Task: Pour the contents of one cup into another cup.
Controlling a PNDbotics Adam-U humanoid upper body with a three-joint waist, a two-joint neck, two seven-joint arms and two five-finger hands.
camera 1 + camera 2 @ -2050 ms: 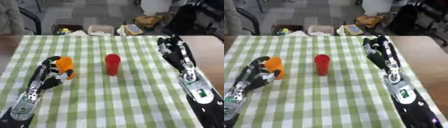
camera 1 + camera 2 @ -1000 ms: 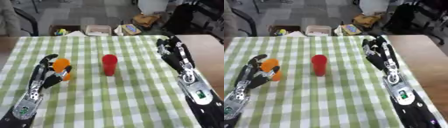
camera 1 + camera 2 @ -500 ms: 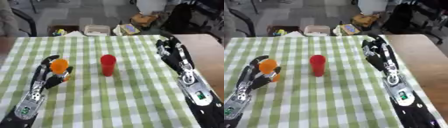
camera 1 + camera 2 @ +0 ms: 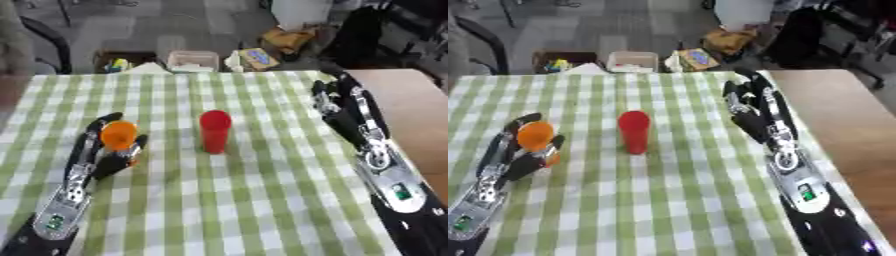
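Orange cup (image 4: pixel 118 135) within left hand (image 4: pixel 98 155)

A table (image 4: pixel 262 210) under a green-and-white checked cloth (image 4: pixel 227 190) carries an upright red cup (image 4: pixel 214 131) near its middle

Looks like lab or workshop space, not home. Grey hard floor (image 4: pixel 157 25) beyond far table edge. Clutter on floor at far side: open cardboard box (image 4: pixel 118 61) with mixed small items, pale plastic container (image 4: pixel 192 59), crumpled bags and packets (image 4: pixel 262 50). Black office chair (image 4: pixel 48 42) far left, dark equipment or bags (image 4: pixel 367 35) far right. Green-and-white checked cloth (image 4: pixel 262 200) over plain wooden table (image 4: pixel 402 100), wood bare at right.
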